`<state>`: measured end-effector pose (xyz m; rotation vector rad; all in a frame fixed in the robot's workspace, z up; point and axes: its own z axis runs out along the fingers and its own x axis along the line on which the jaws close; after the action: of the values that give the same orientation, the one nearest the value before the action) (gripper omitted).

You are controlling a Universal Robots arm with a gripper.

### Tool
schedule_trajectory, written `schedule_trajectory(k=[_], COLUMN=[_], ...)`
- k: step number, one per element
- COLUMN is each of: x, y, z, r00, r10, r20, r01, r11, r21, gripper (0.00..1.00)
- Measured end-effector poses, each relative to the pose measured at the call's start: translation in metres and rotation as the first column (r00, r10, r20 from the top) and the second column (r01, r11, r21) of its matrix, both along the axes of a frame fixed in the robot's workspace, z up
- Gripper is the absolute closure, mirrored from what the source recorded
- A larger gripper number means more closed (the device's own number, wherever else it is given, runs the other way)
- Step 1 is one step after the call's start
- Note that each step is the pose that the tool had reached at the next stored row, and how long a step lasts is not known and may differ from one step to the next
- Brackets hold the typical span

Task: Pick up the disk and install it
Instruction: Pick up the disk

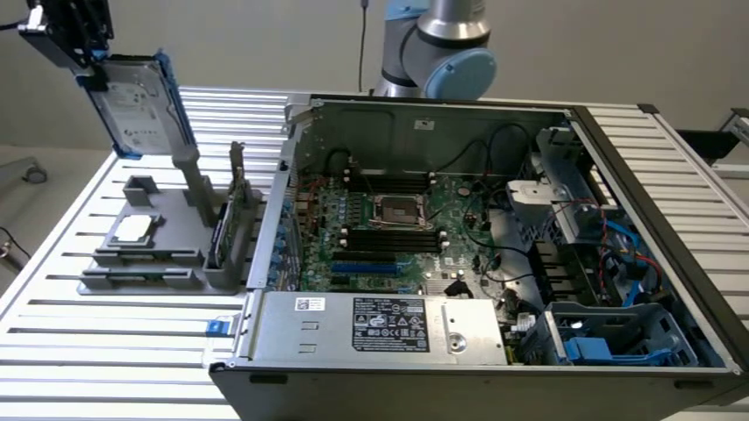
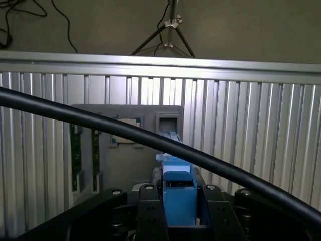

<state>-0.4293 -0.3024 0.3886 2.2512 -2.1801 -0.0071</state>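
Observation:
The disk (image 1: 143, 105), silver-grey with a white label in a blue carrier, hangs upright in the air at the exterior view's far left. My gripper (image 1: 91, 63) is shut on its upper edge. It is held well above the grey holder (image 1: 153, 259) on the slatted table. In the wrist view the blue carrier of the disk (image 2: 178, 188) sits between the black fingers (image 2: 149, 213) of my gripper (image 2: 179, 206), with the holder (image 2: 125, 145) far below. A black cable (image 2: 100, 123) crosses in front.
The open computer case (image 1: 492, 114) fills the exterior view's right, with a motherboard (image 1: 398, 219), a power supply (image 1: 374, 324) and a blue drive cage (image 1: 620, 338) at its near right corner. The holder also carries a small square chip (image 1: 132, 226) and upright cards (image 1: 238, 210).

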Motion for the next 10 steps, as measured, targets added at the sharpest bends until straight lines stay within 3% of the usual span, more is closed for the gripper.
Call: schedule_trajectory(k=[10], x=[0.042], y=[-0.0012], z=[0.0456], r00=[1.0], r10=[0.0], r20=[-0.0091], r01=[0.0], r11=[1.0], r21=[0.0006], gripper=[0.67])
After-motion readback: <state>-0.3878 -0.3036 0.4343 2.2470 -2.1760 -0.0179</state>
